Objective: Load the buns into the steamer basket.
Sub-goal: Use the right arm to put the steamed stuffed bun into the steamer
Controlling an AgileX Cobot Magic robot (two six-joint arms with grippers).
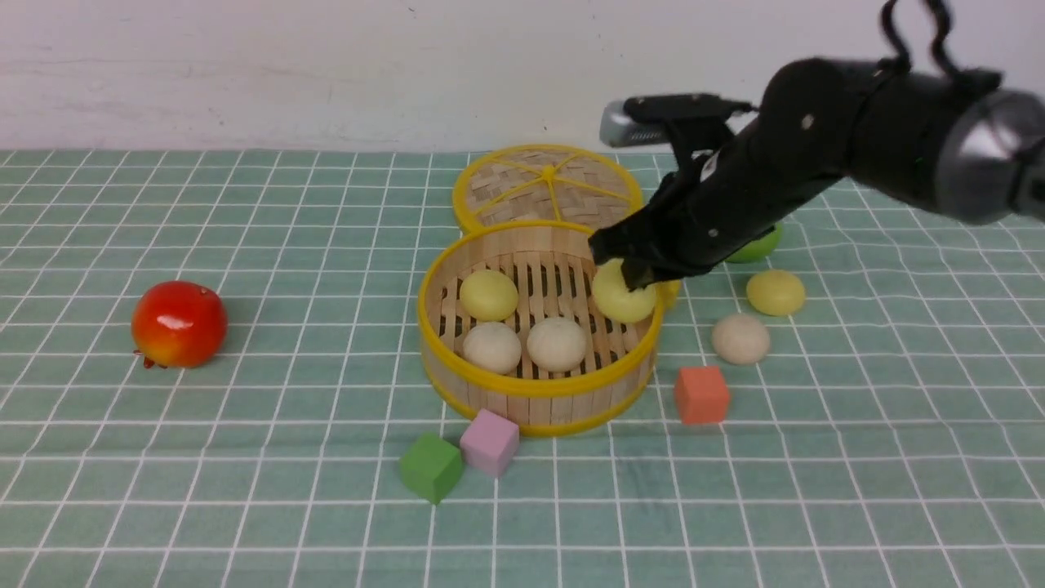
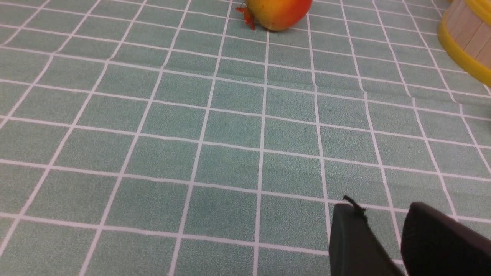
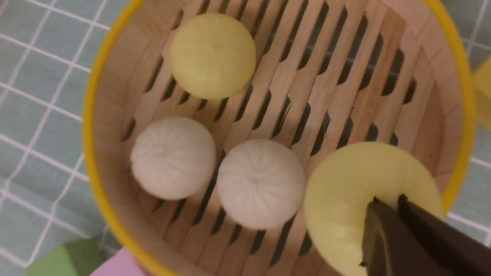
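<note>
My right gripper (image 1: 633, 273) is pinched shut on a yellow bun (image 1: 624, 298), just over the steamer basket's (image 1: 535, 390) right side. Three more buns (image 1: 490, 295) sit inside, off to its left.

A glossy green apple (image 1: 759, 245), toward the worktop's far edge, sits mostly hidden behind the black right arm (image 1: 816, 147). The left wrist view crops the round red-and-yellow fruit (image 2: 278, 13) and the yellow-rimmed wooden-slat steamer basket (image 2: 470, 28) at its frame. The pale yellow rounded bun (image 3: 345, 191) pinched in the right gripper (image 3: 387, 199) appears blurred and cut off in the right wrist view.
</note>
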